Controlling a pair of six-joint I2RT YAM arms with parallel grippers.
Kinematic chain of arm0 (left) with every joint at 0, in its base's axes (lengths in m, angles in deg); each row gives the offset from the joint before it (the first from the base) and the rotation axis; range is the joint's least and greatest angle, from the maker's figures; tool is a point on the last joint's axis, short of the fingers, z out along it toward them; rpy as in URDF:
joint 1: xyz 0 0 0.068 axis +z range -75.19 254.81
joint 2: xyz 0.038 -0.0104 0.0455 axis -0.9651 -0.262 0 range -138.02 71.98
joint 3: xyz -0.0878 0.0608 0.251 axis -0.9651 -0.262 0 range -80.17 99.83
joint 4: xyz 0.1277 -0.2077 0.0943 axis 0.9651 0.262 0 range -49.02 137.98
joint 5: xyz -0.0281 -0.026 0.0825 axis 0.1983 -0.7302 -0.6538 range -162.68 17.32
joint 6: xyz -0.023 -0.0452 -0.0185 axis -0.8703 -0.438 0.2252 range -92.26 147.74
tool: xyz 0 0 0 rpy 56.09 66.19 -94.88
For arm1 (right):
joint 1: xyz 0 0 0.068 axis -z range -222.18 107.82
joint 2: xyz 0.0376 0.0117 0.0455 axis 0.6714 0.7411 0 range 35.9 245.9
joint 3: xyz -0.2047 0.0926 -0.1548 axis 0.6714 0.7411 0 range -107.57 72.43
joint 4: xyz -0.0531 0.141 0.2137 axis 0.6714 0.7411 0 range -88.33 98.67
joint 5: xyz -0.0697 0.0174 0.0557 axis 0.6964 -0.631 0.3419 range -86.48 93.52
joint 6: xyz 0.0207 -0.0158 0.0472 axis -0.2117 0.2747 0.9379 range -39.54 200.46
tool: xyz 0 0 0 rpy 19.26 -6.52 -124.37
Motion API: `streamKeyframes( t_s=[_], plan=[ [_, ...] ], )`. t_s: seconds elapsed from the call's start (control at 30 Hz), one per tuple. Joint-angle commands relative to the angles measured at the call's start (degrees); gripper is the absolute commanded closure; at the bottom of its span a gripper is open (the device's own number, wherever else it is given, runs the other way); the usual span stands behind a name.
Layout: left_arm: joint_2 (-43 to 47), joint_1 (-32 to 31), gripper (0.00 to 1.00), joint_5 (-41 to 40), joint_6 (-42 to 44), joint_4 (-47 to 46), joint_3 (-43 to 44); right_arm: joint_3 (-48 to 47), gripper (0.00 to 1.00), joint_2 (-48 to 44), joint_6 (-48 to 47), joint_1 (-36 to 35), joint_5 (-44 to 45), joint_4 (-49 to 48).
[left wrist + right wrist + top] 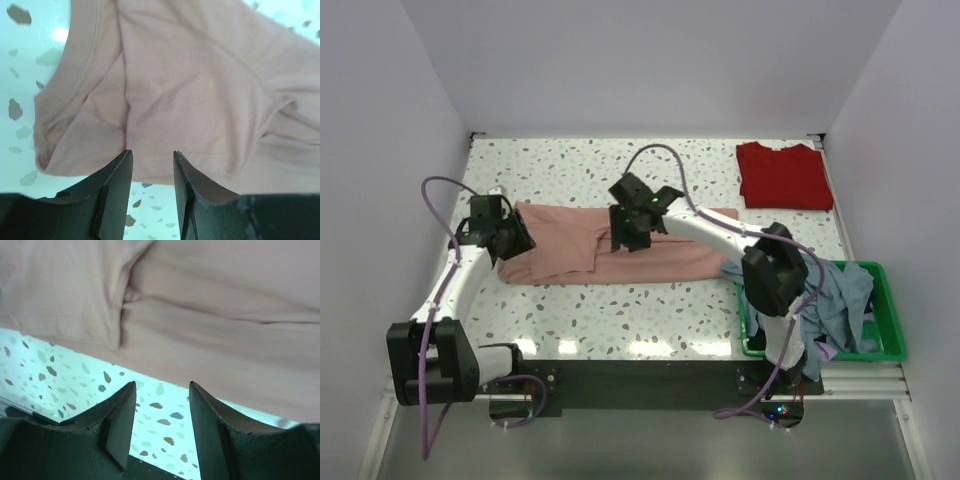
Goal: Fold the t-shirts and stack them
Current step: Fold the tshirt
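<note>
Left fingers [124, 167] narrow gap, empty, salmon-pink t-shirt [200, 90] hem right at the tips. Right fingers [125, 402] wider, empty, over the t-shirt, hem just ahead. Risk: catching only the top layer, or uneven pulls, so the fold skews and bunches.

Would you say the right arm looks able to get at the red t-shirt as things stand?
Probably yes: the red t-shirt lies uncovered at the far right, and the right claw hovers open and empty by the pink t-shirt.
</note>
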Motion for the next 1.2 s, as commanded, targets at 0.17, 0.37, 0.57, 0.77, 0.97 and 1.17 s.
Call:
streamKeyframes(
  t_s=[0.17, 0.37, 0.57, 0.77, 0.97, 1.17],
  plan=[
    [0.3, -3.7, 0.58, 1.5, -5.1, -3.2, 4.9, 9.8, 0.50, -10.6, -8.3, 14.7, 0.5, -4.4],
    [-8.0, -9.8, 0.58, 4.7, -9.5, -9.5, 5.7, 11.0, 0.50, -8.7, -12.6, 22.4, -0.4, -6.1],
    [-19.9, -9.9, 0.58, 8.8, -12.6, -14.7, 4.8, 10.3, 0.50, -4.0, -14.8, 26.0, -5.1, -8.2],
    [-25.5, -9.0, 0.58, 8.1, -11.6, -15.6, 4.6, 11.2, 0.50, 0.5, -15.8, 26.5, -6.8, -10.3],
    [-29.3, -4.4, 0.58, 8.2, -9.7, -16.0, 5.0, 12.3, 0.52, 2.8, -14.3, 26.5, -7.9, -6.6],
    [-35.9, -1.2, 0.58, 6.4, -5.4, -14.1, 12.0, 19.2, 0.53, -0.5, -11.4, 25.7, -8.3, -5.4]
  ],
)
